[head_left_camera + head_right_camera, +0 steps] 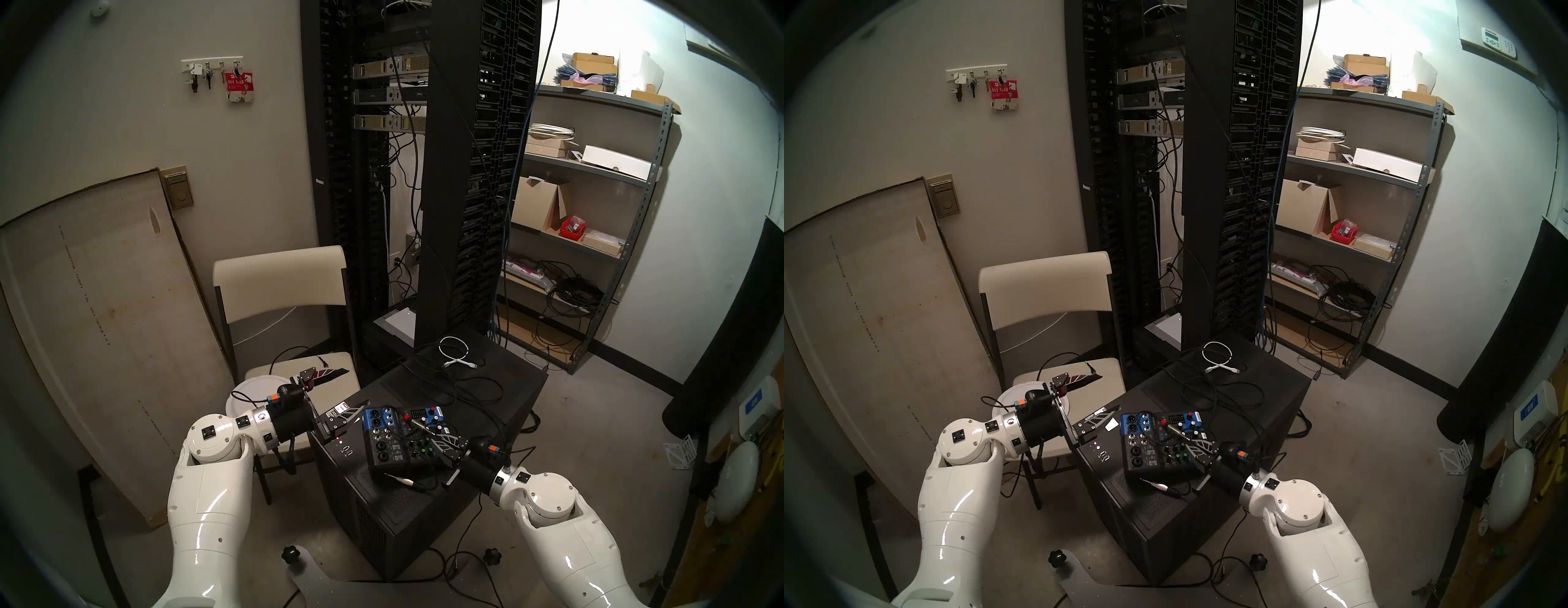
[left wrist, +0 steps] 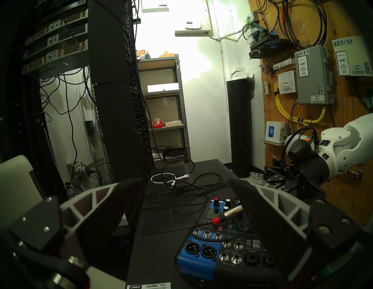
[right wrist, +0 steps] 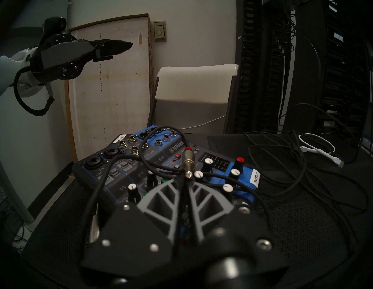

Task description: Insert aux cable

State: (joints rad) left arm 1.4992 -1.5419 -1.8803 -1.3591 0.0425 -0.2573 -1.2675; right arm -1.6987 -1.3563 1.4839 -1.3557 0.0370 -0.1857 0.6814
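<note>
Looking down through the head view, I see the aux cable [image 3: 187, 161] with its silver plug lying across the top of the blue-and-black mixer [image 1: 384, 446], red collar pointing to about 10 o'clock and tip toward 4 o'clock. The right gripper [image 3: 186, 179] comes in from 4 o'clock with its fingers clenched together, their tips meeting right at the plug's point; I cannot tell whether the tip is actually pinched. The left gripper [image 1: 357, 385] hovers at 9 o'clock of the mixer, fingers released and spread wide, grasping nothing. The mixer sits on a black case [image 1: 522, 382]. A second plug [image 1: 403, 481], silver and black, lies at 6 o'clock of the mixer, and a white coiled cable [image 1: 456, 352] rests at 1 o'clock, well apart.
</note>
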